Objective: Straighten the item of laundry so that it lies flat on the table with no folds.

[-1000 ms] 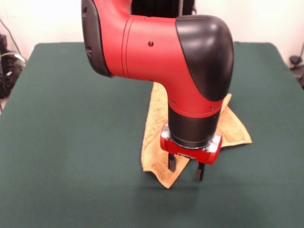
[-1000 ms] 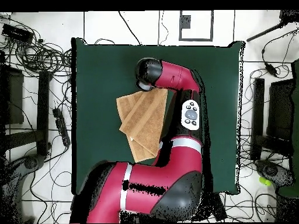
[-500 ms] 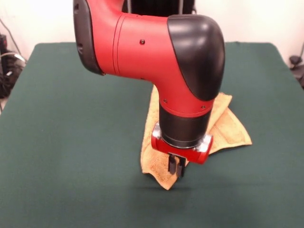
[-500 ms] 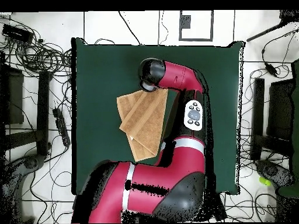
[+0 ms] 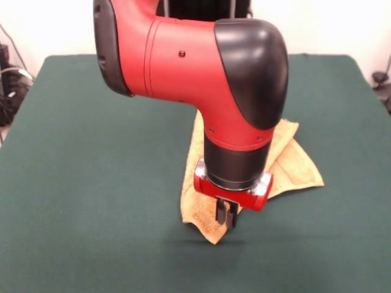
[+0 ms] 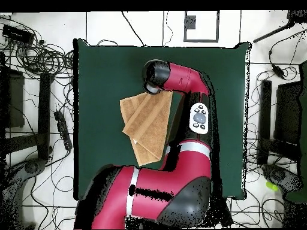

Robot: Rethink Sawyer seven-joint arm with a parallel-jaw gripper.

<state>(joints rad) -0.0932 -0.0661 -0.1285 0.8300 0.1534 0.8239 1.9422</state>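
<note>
The item of laundry [image 5: 194,183] is an orange-tan towel lying folded over itself on the green table [image 5: 91,152], with a pointed corner toward the near edge. My gripper [image 5: 226,222] stands upright over that near corner, its fingers [image 5: 220,211] pressed together on the cloth. The arm hides the towel's middle in the front view. In the overhead view the towel [image 6: 147,123] shows layered folds on the table [image 6: 102,72], and the black wrist [image 6: 154,74] covers the gripper at the towel's far corner.
Bare green felt surrounds the towel on all sides. Cables and equipment [image 6: 36,54] lie on the floor around the table in the overhead view. The red arm [image 6: 180,150] reaches along the towel's right side.
The fingers stood apart one second ago and have since come together on the towel's near corner. The wrist shifted slightly left. Nothing has moved in the last half second.
</note>
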